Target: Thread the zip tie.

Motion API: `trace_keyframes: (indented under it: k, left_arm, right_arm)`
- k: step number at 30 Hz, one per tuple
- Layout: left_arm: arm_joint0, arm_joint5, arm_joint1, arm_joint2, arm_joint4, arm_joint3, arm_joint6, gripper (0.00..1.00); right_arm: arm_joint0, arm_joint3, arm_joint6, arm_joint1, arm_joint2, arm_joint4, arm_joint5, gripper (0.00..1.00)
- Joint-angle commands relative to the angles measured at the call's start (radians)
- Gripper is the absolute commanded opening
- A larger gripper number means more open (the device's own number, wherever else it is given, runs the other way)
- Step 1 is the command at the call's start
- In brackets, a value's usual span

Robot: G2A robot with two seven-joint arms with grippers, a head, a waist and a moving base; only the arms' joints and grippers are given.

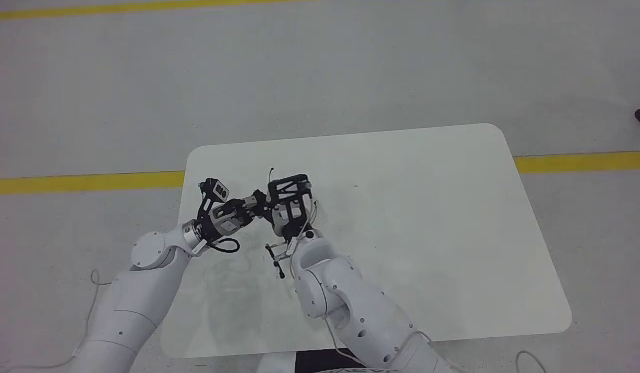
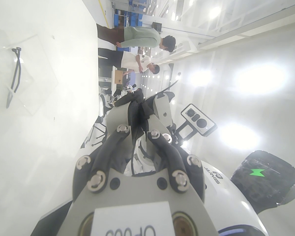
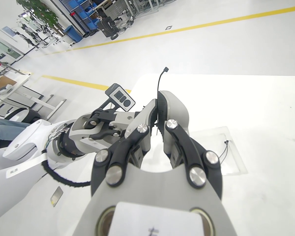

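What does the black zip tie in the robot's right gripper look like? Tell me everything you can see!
The zip tie is a thin black strap, plastic by its look, with a small square head at the top. The right gripper is shut on it, pinching the strap between its fingers. It stands nearly upright, slightly bent, its head poking above the fingertips, over the white table.
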Motion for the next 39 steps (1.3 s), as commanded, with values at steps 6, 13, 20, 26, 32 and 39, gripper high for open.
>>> trace_keyframes:
  k: [6, 13, 20, 26, 32, 39]
  left_arm:
    - [0.0, 0.0, 0.0, 0.0, 0.0, 0.0, 0.0, 0.0]
    - [0.0, 0.0, 0.0, 0.0, 0.0, 0.0, 0.0, 0.0]
    - [0.0, 0.0, 0.0, 0.0, 0.0, 0.0, 0.0, 0.0]
    - [0.0, 0.0, 0.0, 0.0, 0.0, 0.0, 0.0, 0.0]
    - [0.0, 0.0, 0.0, 0.0, 0.0, 0.0, 0.0, 0.0]
    - [0.0, 0.0, 0.0, 0.0, 0.0, 0.0, 0.0, 0.0]
  right_arm:
    - [-0.003, -0.001, 0.01, 0.0, 0.005, -0.01, 0.0, 0.0]
    - [-0.008, -0.005, 0.008, 0.003, 0.007, -0.007, 0.0, 0.0]
    - [-0.012, -0.008, -0.001, 0.007, 0.0, 0.002, 0.0, 0.0]
    - [-0.015, -0.011, 0.004, 0.01, -0.003, 0.001, 0.0, 0.0]
    - [-0.016, -0.013, 0.004, 0.011, -0.003, 0.012, 0.0, 0.0]
    - [-0.03, -0.032, -0.001, 0.015, 0.01, 0.028, 0.0, 1.0]
